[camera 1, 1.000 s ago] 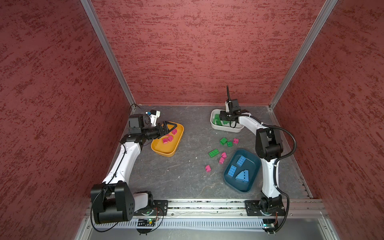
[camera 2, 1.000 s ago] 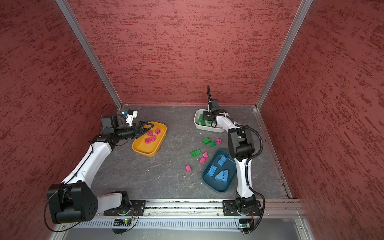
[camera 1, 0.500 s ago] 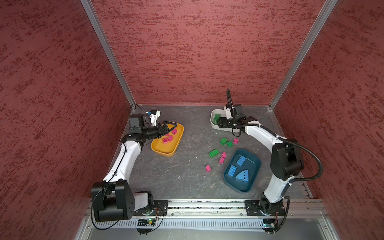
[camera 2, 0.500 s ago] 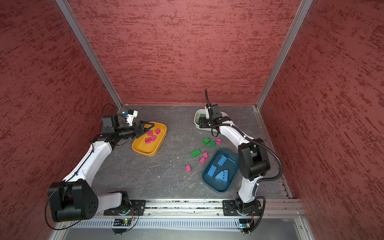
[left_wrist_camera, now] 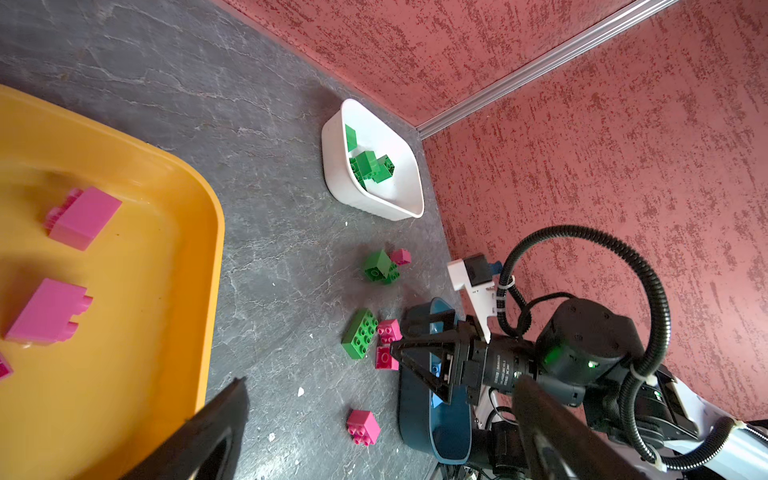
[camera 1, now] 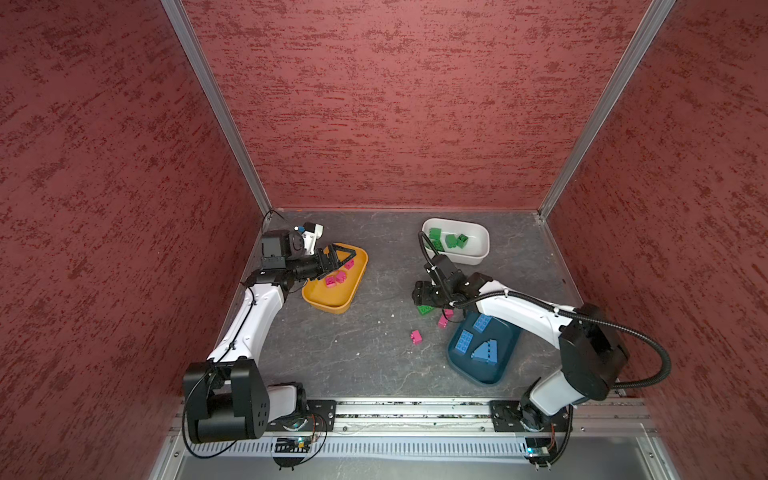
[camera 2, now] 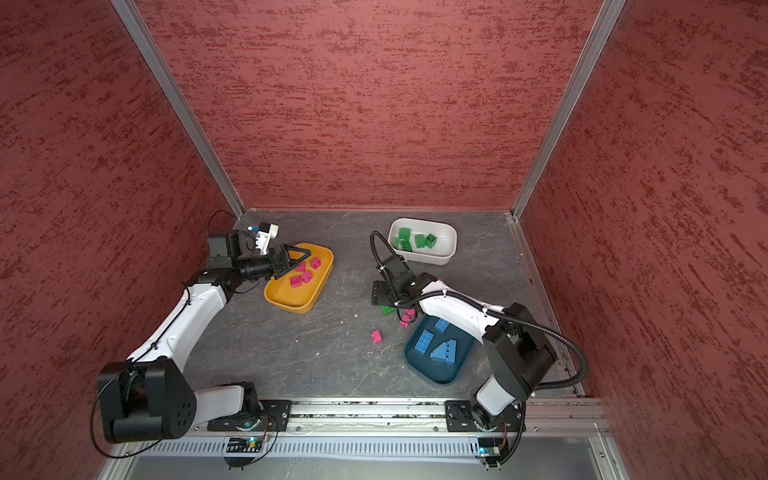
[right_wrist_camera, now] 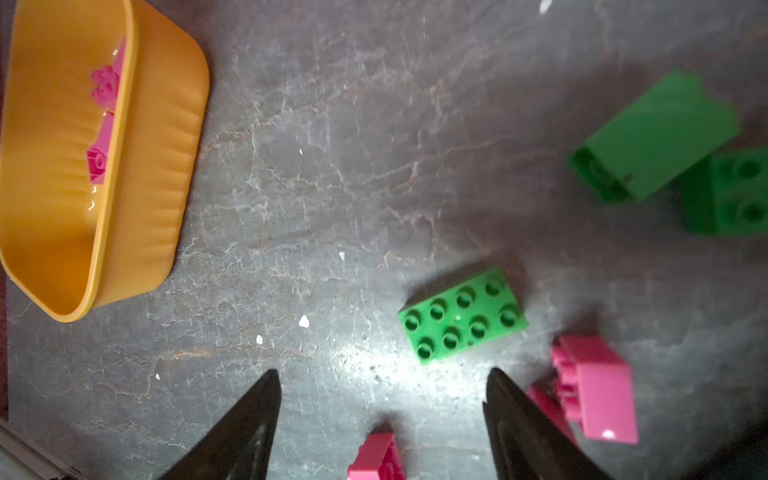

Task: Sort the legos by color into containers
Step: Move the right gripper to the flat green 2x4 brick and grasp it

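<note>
The right gripper [right_wrist_camera: 382,376] is hanging over the grey floor [camera 1: 365,357] at centre right of both top views. Its jaws are standing spread, with nothing between the tips. In the right wrist view the long green brick [right_wrist_camera: 462,316] is lying studs up just beyond the fingertips. It is sitting closer to one finger [right_wrist_camera: 511,407] than to the other and touching neither. A pink brick [right_wrist_camera: 594,386] is lying on its side just beside that same finger, half covering another pink piece behind it. A lone pink brick [right_wrist_camera: 376,455] is showing between the two fingers, nearer the wrist, with bare floor on either side of it. Two more green bricks [right_wrist_camera: 652,137] are lying against each other farther out.

The left gripper [camera 1: 349,257] is hovering over the far end of the yellow-orange bin [camera 1: 328,305] at the left of the floor in both top views, jaws wide and gripping nothing. That bin is holding four pink bricks [camera 2: 306,276]. The white bin [camera 1: 469,258], at the upper right of the floor, is holding several green bricks [camera 1: 451,240] bunched at its left end. The dark teal bin [camera 1: 484,379], at the lower right, is holding two flat blue bricks [camera 1: 463,341] and a blue sloped piece [camera 1: 484,351]. The right arm is crossing over its upper edge.
</note>
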Motion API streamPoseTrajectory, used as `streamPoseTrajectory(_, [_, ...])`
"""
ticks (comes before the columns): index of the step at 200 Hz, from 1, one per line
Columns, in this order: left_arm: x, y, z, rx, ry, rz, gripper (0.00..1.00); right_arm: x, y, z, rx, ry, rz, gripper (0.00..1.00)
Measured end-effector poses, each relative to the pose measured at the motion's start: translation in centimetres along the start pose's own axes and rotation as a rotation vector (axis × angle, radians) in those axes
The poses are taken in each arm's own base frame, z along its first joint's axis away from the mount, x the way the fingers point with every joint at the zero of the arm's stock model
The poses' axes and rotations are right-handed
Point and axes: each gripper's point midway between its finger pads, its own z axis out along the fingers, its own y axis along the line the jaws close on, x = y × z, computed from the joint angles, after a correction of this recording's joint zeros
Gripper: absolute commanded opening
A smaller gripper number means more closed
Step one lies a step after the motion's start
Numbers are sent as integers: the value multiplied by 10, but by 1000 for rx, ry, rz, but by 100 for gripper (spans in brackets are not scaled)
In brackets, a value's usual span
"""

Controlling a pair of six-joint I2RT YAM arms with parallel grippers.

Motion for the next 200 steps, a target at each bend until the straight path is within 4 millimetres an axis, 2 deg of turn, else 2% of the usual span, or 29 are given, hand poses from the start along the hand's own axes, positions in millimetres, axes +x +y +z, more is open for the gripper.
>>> streamPoseTrajectory(58, [0, 3, 2, -2, 2, -6, 99, 19, -27, 35, 156, 20, 178, 71])
streamPoseTrajectory(130, [0, 3, 2, -2, 3, -7, 99, 25, -36, 58, 208, 30, 221, 67])
streamPoseTrajectory(200, [-1, 3, 2, -3, 2, -4, 99, 7, -24, 71, 221, -3, 195, 60])
